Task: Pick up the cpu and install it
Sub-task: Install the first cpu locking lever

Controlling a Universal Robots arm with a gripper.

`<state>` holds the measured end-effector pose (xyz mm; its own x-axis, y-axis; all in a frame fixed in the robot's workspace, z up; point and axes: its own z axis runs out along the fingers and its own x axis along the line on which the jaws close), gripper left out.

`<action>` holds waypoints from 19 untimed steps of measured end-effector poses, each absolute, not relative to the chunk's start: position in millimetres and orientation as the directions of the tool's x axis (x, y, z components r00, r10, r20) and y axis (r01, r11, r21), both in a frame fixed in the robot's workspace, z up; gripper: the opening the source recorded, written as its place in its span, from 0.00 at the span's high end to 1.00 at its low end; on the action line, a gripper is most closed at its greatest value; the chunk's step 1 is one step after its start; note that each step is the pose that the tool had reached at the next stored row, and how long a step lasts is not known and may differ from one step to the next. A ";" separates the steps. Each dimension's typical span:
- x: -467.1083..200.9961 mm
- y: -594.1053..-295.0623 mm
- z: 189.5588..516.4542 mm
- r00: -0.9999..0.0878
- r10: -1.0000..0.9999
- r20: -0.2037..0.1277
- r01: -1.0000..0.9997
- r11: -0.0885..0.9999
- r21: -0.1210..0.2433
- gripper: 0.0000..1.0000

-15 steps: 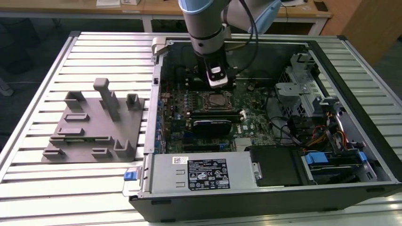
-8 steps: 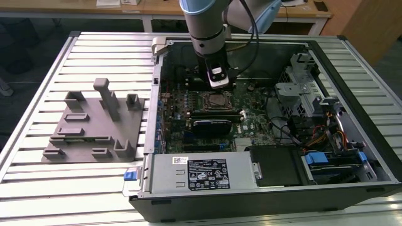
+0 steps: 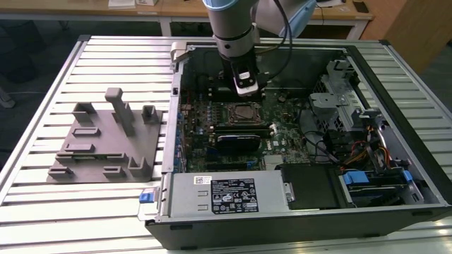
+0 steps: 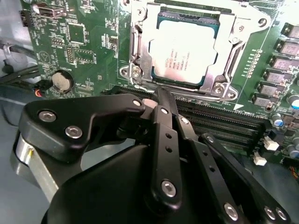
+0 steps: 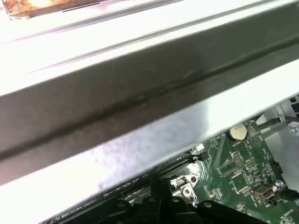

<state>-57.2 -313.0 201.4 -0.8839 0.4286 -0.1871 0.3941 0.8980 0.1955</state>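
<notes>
The cpu point(image 4: 183, 55) sits seated in the socket frame point(image 4: 140, 70) on the green motherboard point(image 4: 84, 42), silver top up. My gripper point(image 4: 161, 100) hangs just beside the socket, fingers together, holding nothing. In the exterior view my gripper point(image 3: 245, 90) hovers inside the open computer case point(image 3: 395, 211), grey fixture block point(image 3: 106, 143) well apart.

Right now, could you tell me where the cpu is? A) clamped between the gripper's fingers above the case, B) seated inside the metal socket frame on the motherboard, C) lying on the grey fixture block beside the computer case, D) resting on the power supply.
B: in the second wrist view the cpu lies flat within the socket frame on the motherboard, with the gripper just beside it and nothing between its fingers.
</notes>
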 end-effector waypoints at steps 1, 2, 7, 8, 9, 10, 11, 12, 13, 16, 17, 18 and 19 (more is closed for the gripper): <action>-57.2 -313.0 203.1 -0.884 0.429 -0.187 0.394 0.898 0.195 0.89; -57.1 -313.0 205.2 -0.884 0.429 -0.187 0.394 0.898 0.195 0.89; -56.8 -313.0 211.8 -0.884 0.429 -0.187 0.394 0.898 0.196 0.89; -56.8 -313.0 211.8 -0.884 0.429 -0.187 0.394 0.898 0.196 0.89; -56.8 -313.0 211.9 -0.884 0.429 -0.187 0.394 0.898 0.196 0.89; -56.8 -313.0 211.9 -0.884 0.429 -0.187 0.394 0.898 0.196 0.89; -56.7 -313.0 211.9 -0.884 0.429 -0.185 0.394 0.898 0.195 0.89; -56.3 -313.0 212.0 -0.886 0.428 -0.179 0.396 0.898 0.191 0.89; -55.8 -313.0 211.9 -0.887 0.428 -0.172 0.398 0.899 0.185 0.89; -52.1 -313.0 211.9 -0.894 0.426 -0.139 0.405 0.901 0.155 0.89; -50.6 -313.0 211.9 -0.896 0.425 -0.129 0.407 0.902 0.144 0.89; -49.1 -312.9 211.8 -0.898 0.424 -0.118 0.409 0.903 0.133 0.89; -47.8 -313.0 211.8 -0.899 0.424 -0.110 0.411 0.903 0.123 0.89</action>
<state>-47.8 -313.0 211.8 -0.8991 0.4237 -0.1099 0.4107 0.9034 0.1230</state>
